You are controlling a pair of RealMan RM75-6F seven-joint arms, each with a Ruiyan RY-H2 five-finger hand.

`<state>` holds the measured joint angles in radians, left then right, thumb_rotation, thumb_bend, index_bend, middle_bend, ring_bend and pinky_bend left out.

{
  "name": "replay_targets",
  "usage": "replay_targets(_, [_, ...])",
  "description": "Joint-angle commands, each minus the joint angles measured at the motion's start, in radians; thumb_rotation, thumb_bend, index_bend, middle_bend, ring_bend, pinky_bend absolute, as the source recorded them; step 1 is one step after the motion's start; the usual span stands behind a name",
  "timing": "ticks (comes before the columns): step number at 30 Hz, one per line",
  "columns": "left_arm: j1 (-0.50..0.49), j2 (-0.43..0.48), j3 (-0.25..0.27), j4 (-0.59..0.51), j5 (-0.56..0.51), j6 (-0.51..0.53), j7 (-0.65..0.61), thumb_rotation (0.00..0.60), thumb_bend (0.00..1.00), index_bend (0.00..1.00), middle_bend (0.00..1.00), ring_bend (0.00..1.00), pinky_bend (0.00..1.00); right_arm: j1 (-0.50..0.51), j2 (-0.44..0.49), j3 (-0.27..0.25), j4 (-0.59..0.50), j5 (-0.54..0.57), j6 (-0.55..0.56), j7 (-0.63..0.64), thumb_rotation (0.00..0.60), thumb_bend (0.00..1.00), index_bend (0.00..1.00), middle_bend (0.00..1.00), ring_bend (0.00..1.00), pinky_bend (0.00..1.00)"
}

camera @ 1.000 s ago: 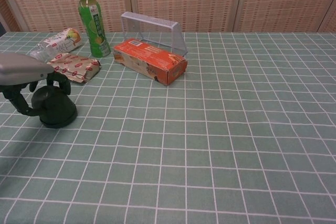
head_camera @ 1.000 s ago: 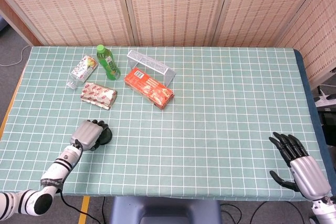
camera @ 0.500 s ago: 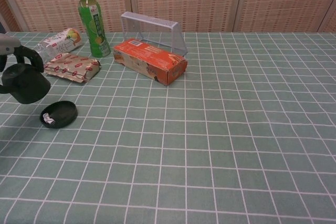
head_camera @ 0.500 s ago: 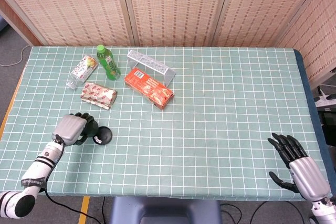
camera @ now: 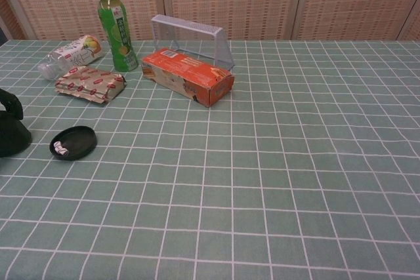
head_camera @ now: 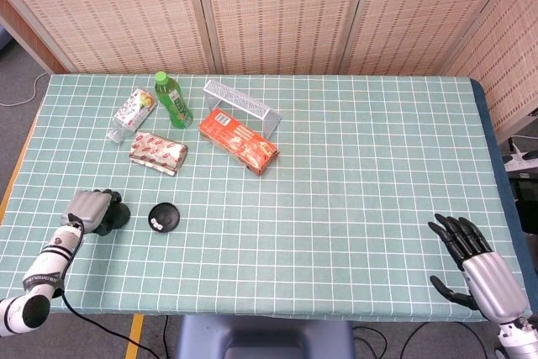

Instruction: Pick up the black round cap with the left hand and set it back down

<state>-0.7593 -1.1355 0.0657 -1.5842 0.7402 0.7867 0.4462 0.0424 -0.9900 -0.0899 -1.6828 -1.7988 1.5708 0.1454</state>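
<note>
1. Dish position: the black round dish (head_camera: 164,218) lay flat on the bench (head_camera: 353,174), near the left edge, with small white dice lying in its near-left side. Nothing touched it.
2. Left hand (head_camera: 94,210) sat to the left of the dish, apart from it. Its fingers (head_camera: 108,200) were curled around the black round cap. The chest view showed only the cap and a dark part of the hand at the frame's left edge.
3. Right hand (head_camera: 472,261) rested at the near right corner of the bench, fingers spread, holding nothing.
4. Judged status: the cap appeared to be on its way down, so the step in hand was setting it down with the left hand.
5. Recommended practice: the left hand should then be drawn off low and leftward, away from the cap, so that no finger brushes it and slides it across the cloth.
6. Clearance note: the red snack packet (head_camera: 158,154), the green bottle (head_camera: 172,99) and the orange box (head_camera: 239,140) stood farther back, well apart from the cap, and posed little risk to the retreat.
</note>
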Motion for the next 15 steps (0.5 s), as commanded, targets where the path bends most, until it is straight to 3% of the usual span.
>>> replay_targets(1, [0.005,-0.009,-0.011,0.005,-0.002,-0.027,-0.041,0.600,0.37,0.00,0.01,0.00,0.22,0.000,0.002,0.000,-0.003,0.002,-0.002,0.000,0.600,0.22,0.00,0.00,0.00,0.00])
replay_targets(5, [0.007,-0.010,-0.007,0.005,-0.003,-0.044,-0.054,0.600,0.37,0.00,0.00,0.00,0.17,-0.002,0.005,-0.001,-0.005,0.000,0.002,0.000,0.600,0.22,0.00,0.00,0.00,0.00])
replay_targets(11, [0.022,0.010,-0.006,-0.040,0.042,0.004,-0.053,0.600,0.35,0.00,0.00,0.00,0.16,-0.002,0.003,-0.001,-0.005,-0.001,0.001,-0.003,0.600,0.22,0.00,0.00,0.00,0.00])
replay_targets(15, [0.058,0.034,-0.016,-0.093,0.124,0.105,-0.064,0.600,0.34,0.00,0.00,0.00,0.14,-0.004,0.001,-0.001,-0.006,-0.004,0.004,-0.009,0.600,0.22,0.00,0.00,0.00,0.00])
